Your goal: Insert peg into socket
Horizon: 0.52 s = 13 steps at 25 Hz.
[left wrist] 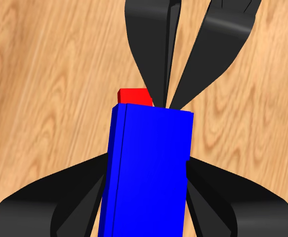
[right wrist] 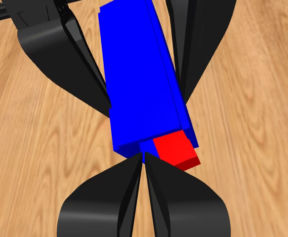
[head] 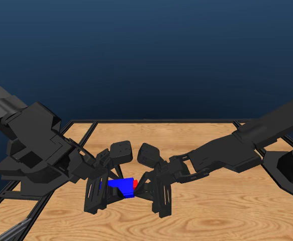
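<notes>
The blue socket (head: 120, 185) hangs just above the table in the middle, and my left gripper (head: 100, 197) is shut on it. In the left wrist view the socket (left wrist: 148, 173) fills the space between my jaws. The red peg (head: 135, 184) is almost wholly inside the socket's right end, with only a short stub showing. My right gripper (head: 156, 198) is shut at that stub. In the right wrist view the peg's end (right wrist: 176, 149) pokes out of the socket (right wrist: 139, 79) right at my nearly closed jaws.
The wooden table (head: 221, 216) lies under both grippers, with a black frame rail (head: 151, 121) along its far edge. Both black arms (head: 247, 145) slope down toward the middle and crowd it.
</notes>
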Available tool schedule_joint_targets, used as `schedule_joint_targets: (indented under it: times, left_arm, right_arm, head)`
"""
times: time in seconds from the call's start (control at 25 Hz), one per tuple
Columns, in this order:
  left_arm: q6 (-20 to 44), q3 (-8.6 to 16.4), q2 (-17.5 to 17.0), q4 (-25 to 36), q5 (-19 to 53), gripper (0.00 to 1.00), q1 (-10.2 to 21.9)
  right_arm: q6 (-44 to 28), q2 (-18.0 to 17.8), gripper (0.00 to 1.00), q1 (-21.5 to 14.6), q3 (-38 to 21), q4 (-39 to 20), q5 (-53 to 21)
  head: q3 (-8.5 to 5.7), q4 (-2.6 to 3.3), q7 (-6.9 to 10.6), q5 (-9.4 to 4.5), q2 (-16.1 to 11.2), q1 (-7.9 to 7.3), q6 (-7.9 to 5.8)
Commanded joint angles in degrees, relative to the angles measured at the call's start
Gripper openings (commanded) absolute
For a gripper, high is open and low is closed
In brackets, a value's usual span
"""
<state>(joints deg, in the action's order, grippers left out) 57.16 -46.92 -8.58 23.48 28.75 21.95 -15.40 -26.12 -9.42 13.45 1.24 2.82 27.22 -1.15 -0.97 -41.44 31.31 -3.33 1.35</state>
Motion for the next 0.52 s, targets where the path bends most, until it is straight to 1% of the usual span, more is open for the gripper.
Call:
schedule_joint_targets:
  times: [0.04, 0.16, 0.2, 0.24, 0.32, 0.36, 0.4, 0.44, 0.48, 0.52]
  left_arm:
    - [-0.7, 1.6, -1.1, 0.1, -2.5, 0.00, -1.5]
    - [-0.4, 0.5, -1.6, -0.4, -3.1, 0.00, -1.7]
    - [-0.7, 0.7, -1.6, -0.9, -1.9, 0.00, -1.6]
    - [-0.1, 0.0, -2.2, -0.5, -3.3, 0.00, -1.8]
    - [0.2, -0.8, -2.5, -0.4, -3.4, 0.00, -2.0]
    - [0.3, -0.2, -2.3, -0.7, -3.7, 0.00, -2.5]
    - [-0.6, -1.1, -2.7, -1.0, -4.2, 0.00, -2.4]
    - [-0.2, -1.0, -2.3, -0.3, -4.0, 0.00, -1.8]
    - [-0.3, -0.6, -2.7, -0.4, -4.2, 0.00, -2.2]
    - [-0.7, 0.4, -3.3, -0.4, -5.3, 0.00, -2.5]
  right_arm:
    - [-0.8, 0.5, 0.00, -0.3, -0.5, 0.5, 2.2]
    - [-2.7, 2.7, 0.00, -1.0, 5.9, 2.2, 5.5]
    - [-3.1, 3.2, 0.00, -1.1, 7.4, 2.5, 5.9]
    - [-3.7, 4.3, 0.00, -1.4, 9.8, 3.0, 6.5]
    - [-4.8, 5.8, 0.00, -1.7, 14.7, 4.2, 8.0]
    - [-5.2, 6.7, 0.00, -1.8, 16.1, 5.1, 9.2]
    - [-5.5, 7.7, 0.00, -1.8, 17.6, 5.4, 10.3]
    - [-5.7, 8.2, 0.00, -1.8, 19.6, 6.3, 12.3]
    - [-5.8, 9.5, 0.00, -1.8, 20.9, 7.2, 15.8]
    - [-6.3, 10.3, 0.69, -2.4, 22.3, 7.7, 21.6]
  head:
    - [-1.22, 0.00, -0.10, 0.58, -0.3, 0.10, 0.03]
    - [-1.52, -0.07, -0.18, 0.85, -0.4, -0.26, -0.02]
    - [-1.58, -0.08, -0.19, 0.86, -0.4, -0.30, -0.04]
    - [-1.62, -0.09, -0.15, 0.87, -0.4, -0.34, -0.04]
    - [-1.69, -0.04, -0.03, 1.16, -0.3, -0.23, -0.10]
    - [-1.71, -0.02, 0.03, 1.19, -0.1, -0.13, -0.07]
    - [-1.71, -0.02, 0.10, 1.22, -0.1, -0.09, 0.01]
    - [-1.72, -0.02, 0.13, 1.31, 0.1, 0.03, 0.15]
    - [-1.77, -0.01, 0.14, 1.36, 0.2, 0.19, 0.32]
    - [-1.81, 0.01, 0.10, 1.44, 0.3, 0.36, 0.43]
